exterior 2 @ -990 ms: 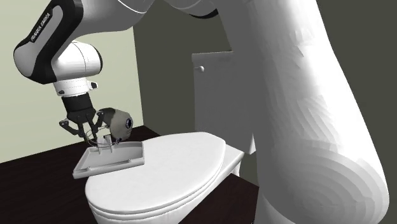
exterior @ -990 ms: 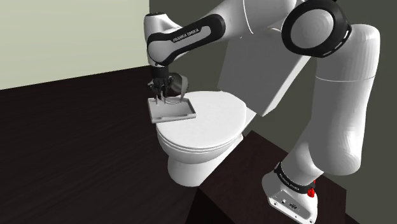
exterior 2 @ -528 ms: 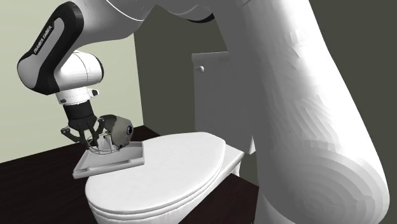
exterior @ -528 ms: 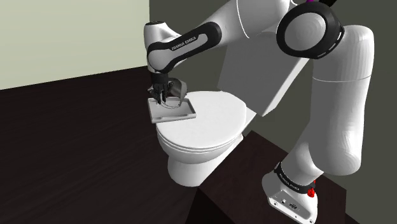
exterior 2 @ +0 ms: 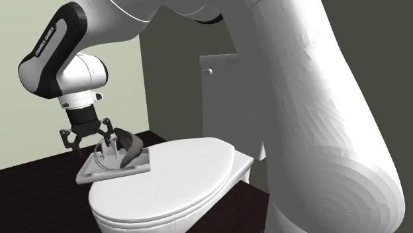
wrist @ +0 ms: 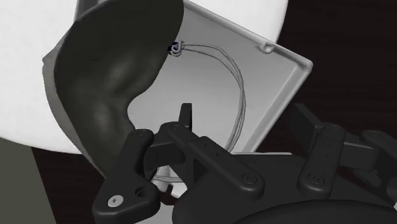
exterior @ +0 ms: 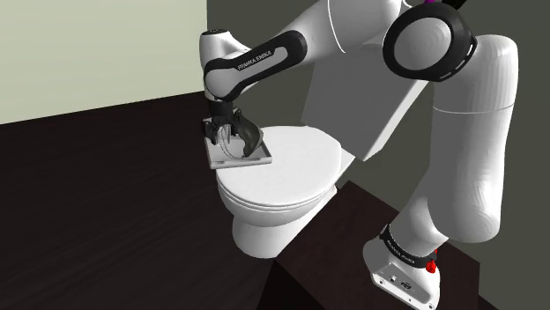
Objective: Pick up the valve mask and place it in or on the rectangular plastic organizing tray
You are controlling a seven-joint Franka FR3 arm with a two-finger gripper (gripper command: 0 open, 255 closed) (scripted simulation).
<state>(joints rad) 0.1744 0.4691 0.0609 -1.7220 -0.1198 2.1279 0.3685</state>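
Note:
The valve mask is a dark cupped shell with a thin strap. It lies tilted in the grey rectangular tray, leaning on the tray's rim nearest the toilet lid. In the shoulder view the mask sits in the tray at the front edge of the lid. My gripper hangs just above the tray, open, its fingers spread wide and clasping nothing. In the wrist view the mask rests beside one finger of the gripper, over the tray.
The tray rests on a white closed toilet lid, with the cistern behind it. A dark floor surrounds the toilet. My dark stand rises at the shoulder view's lower right. Pale and olive walls close the back.
The fingers have spread apart and let go of the mask. The mask has dropped and tipped over into the tray. The arm itself has barely moved.

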